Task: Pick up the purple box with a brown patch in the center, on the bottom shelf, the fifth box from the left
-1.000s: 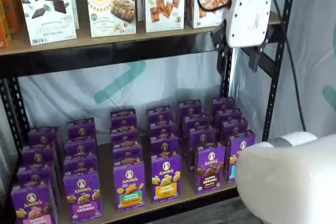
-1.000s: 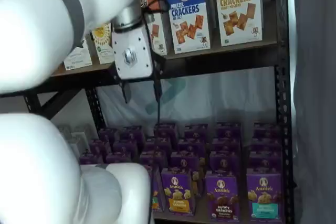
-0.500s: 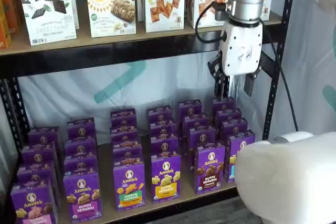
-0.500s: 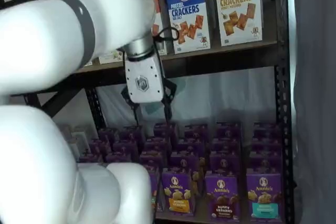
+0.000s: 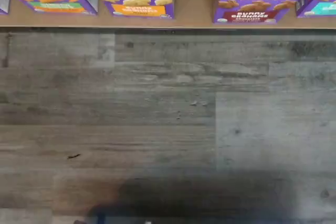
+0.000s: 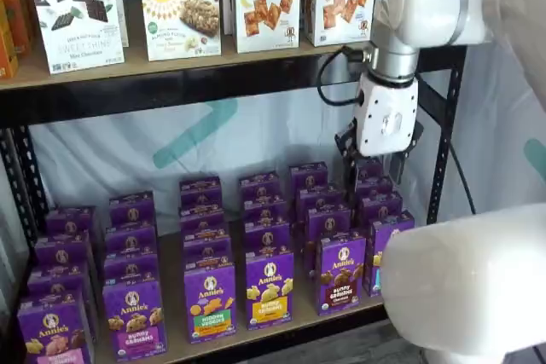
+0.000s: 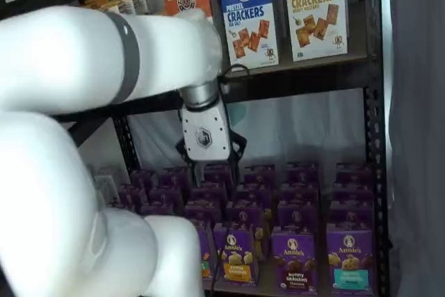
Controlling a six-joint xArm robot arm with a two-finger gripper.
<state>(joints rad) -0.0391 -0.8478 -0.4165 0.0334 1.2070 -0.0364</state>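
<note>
The purple box (image 6: 339, 274) with dark brown bunny crackers and a brown "Bunny Grahams" band stands at the front of the bottom shelf (image 6: 173, 313). It shows in both shelf views (image 7: 295, 259) and in the wrist view (image 5: 252, 3). My gripper (image 6: 380, 168) hangs below the upper shelf, over the floor in front of the rack. It is open and empty, with a gap between its black fingers (image 6: 352, 159). It also shows in a shelf view (image 7: 212, 168). The gripper is above and in front of the purple box, apart from it.
Rows of other purple Annie's cartons (image 6: 210, 300) fill the bottom shelf. Cracker boxes (image 6: 267, 2) stand on the upper shelf. A black rack upright (image 6: 444, 142) is just right of the gripper. The arm's white link (image 6: 469, 287) hides the shelf's right front. Grey wood floor (image 5: 168, 119) lies before the shelf.
The gripper has come down from upper-shelf height to below it, in front of the rack. It stays open and empty.
</note>
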